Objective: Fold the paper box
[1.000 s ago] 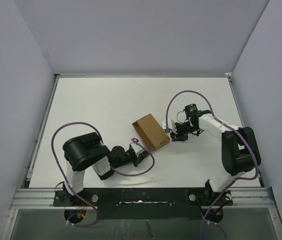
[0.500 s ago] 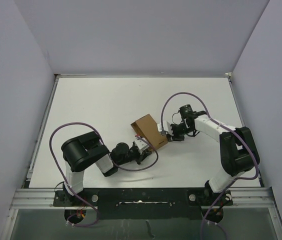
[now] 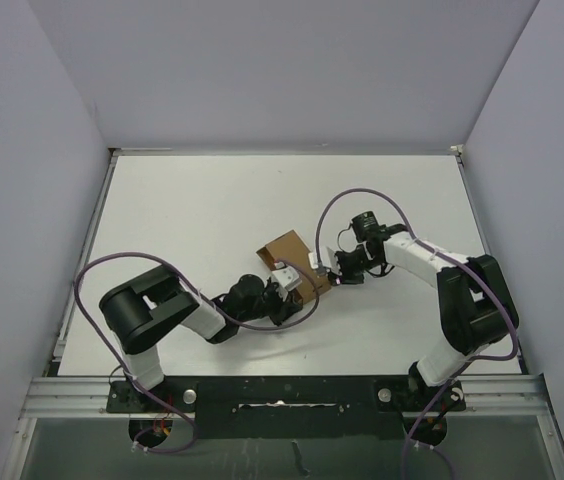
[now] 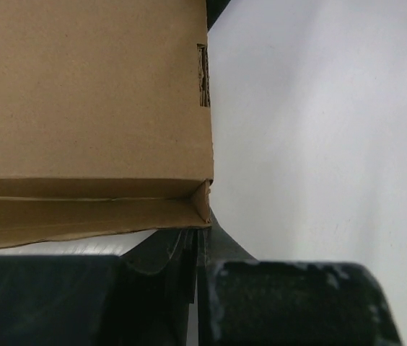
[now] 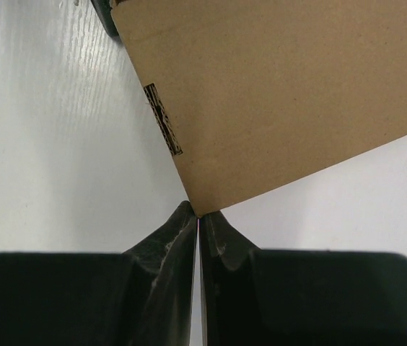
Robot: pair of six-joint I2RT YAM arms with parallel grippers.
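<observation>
Near the middle of the surface (image 3: 212, 200), our left gripper (image 3: 286, 281) and right gripper (image 3: 322, 271) each pinch a corner of the box (image 3: 287, 250); we judge it partly folded, flaps remaining.

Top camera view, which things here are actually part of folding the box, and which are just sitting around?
Part of the job: paper box, left gripper, right gripper.
Just there: purple cables, white table.

brown paper box (image 3: 287, 251); white table (image 3: 192, 212); purple cables (image 3: 348, 194)
</observation>
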